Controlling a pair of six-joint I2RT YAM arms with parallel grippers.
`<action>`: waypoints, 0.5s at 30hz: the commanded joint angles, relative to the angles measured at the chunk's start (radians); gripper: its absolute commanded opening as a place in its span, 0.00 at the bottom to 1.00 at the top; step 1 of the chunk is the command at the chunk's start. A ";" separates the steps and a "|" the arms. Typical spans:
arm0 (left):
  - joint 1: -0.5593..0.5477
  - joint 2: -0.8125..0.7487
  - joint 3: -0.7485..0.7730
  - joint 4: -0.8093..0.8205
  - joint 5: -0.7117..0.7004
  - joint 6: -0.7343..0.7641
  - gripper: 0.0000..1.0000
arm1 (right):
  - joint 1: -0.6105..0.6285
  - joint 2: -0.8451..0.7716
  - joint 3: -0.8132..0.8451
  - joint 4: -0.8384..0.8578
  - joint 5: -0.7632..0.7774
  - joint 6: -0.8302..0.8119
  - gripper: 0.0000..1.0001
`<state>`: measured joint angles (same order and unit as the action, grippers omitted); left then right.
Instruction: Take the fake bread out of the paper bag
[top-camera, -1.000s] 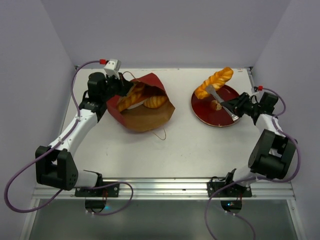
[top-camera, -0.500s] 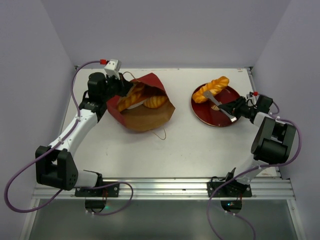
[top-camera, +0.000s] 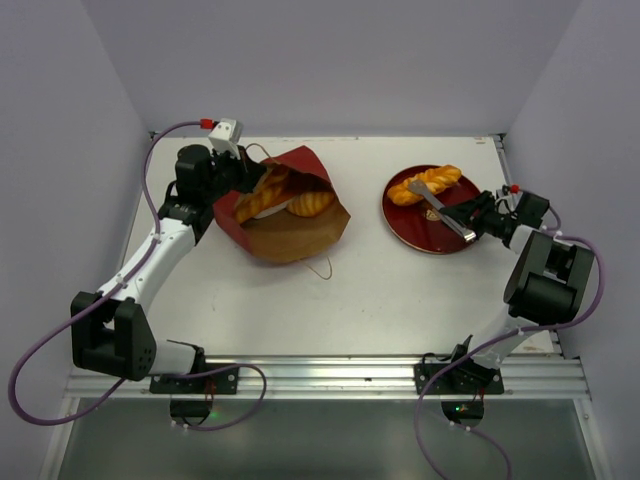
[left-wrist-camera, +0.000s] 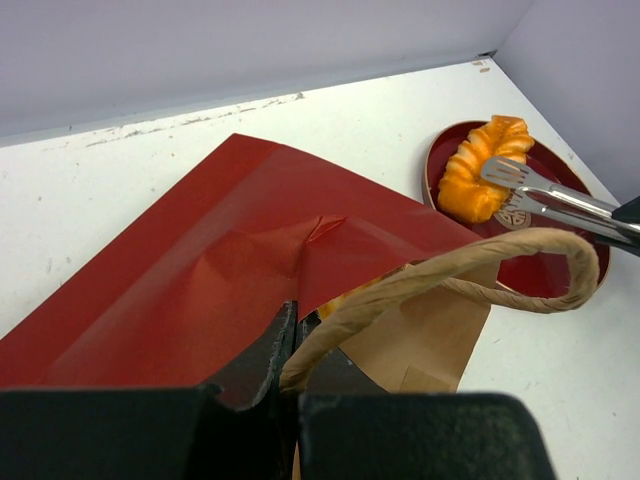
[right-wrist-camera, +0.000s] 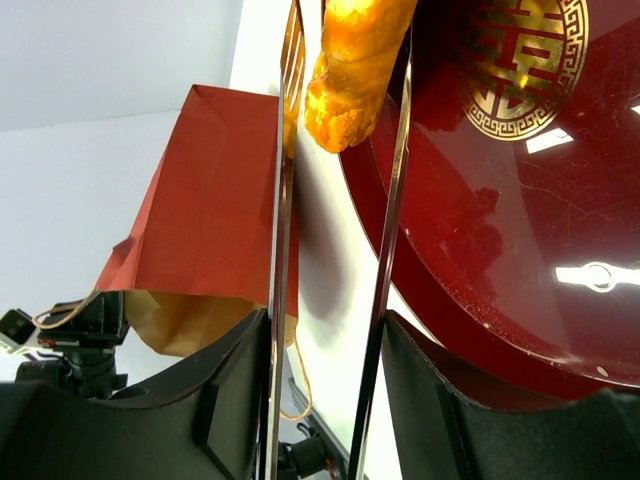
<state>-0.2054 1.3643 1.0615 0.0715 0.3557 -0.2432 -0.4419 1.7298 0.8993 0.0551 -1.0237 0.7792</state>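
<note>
- Left tool (left-wrist-camera: 290, 345) clamped shut on the handle (left-wrist-camera: 450, 272) of the paper bag (left-wrist-camera: 200, 280).
- Right tool (right-wrist-camera: 345, 100) blades apart, straddling a twisted pastry (left-wrist-camera: 480, 170) lying on the red plate (top-camera: 412, 228).

Your left pincer (left-wrist-camera: 293, 335) is clamped on the bag's tan handle (left-wrist-camera: 470, 262), with the red bag (left-wrist-camera: 240, 250) spread out just ahead of it, and well ahead to its right a twisted bread (left-wrist-camera: 478, 182) lies on the plate (left-wrist-camera: 562, 272), the right pincer's thin metal fingers (left-wrist-camera: 545, 196) at the bread's side.
</note>
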 joint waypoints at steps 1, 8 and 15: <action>0.000 -0.028 -0.003 0.008 0.009 0.015 0.00 | -0.011 -0.021 0.030 0.055 -0.058 0.008 0.52; 0.000 -0.031 -0.001 0.004 0.009 0.016 0.00 | -0.023 -0.064 0.032 -0.004 -0.081 -0.044 0.54; 0.000 -0.034 0.000 0.002 0.011 0.018 0.00 | -0.064 -0.108 0.070 -0.317 -0.114 -0.279 0.52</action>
<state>-0.2054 1.3643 1.0615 0.0700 0.3561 -0.2424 -0.4812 1.6787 0.9184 -0.1192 -1.0706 0.6331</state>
